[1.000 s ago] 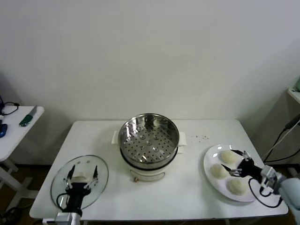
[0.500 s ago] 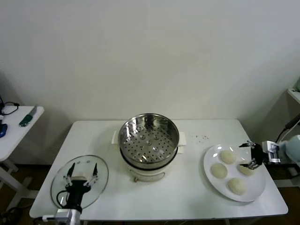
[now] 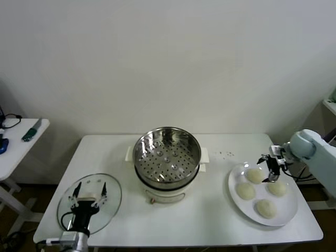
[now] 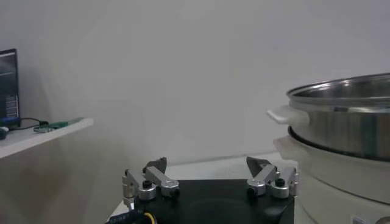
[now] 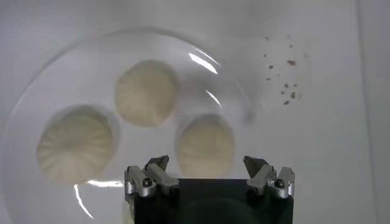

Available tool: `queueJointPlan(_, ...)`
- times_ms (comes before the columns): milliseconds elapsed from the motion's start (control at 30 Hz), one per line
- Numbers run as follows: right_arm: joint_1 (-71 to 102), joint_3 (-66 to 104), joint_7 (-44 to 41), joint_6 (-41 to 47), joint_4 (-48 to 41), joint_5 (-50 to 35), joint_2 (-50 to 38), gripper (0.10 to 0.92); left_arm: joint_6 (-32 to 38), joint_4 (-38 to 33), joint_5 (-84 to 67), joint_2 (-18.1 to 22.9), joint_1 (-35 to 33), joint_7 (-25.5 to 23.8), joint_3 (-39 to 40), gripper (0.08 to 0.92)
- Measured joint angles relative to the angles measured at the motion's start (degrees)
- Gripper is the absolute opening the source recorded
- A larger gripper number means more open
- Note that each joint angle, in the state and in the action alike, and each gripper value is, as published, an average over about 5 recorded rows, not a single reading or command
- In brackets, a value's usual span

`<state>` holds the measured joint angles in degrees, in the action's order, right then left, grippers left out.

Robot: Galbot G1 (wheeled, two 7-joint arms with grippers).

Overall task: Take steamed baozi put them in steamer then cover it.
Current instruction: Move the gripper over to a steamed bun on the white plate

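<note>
Nearest, at the table's point(image 3: 210, 220) front left corner: left gripper point(image 3: 88, 195) parked over the round glass lid point(image 3: 113, 202) lying flat, fingers spread apart and holding nothing.

Right side, on the flat white plate point(image 3: 287, 214): 4 steamed baozi point(image 3: 266, 208), domed tops facing up, round with no long axis to speak of; 1 at the near edge, 2 side by side in the middle, 1 at the far edge.

Just above the farthest buns: right gripper point(image 3: 269, 167), pointing down at the plate, fingers wide apart, gripping nothing; wrist view shows 1 bun point(image 5: 205, 146) directly ahead between the open tips, 2 more beyond.

Centre, farther back: steamer point(image 3: 167, 155), upright on its white base, open mouth up, perforated floor bare, uncovered.

Far left: small side table point(image 3: 16, 147) with a few objects.
</note>
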<state>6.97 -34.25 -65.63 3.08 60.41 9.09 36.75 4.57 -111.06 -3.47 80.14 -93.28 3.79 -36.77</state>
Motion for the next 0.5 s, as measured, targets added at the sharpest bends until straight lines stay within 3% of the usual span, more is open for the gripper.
queueJointPlan(500, -5.0, -8.0, -0.4, -1.3, -8.3, 2.8, 6.2, 0.823, -0.6, 0.1, 0.1, -0.1, 0.8, -0.1, -0.5, 0.823)
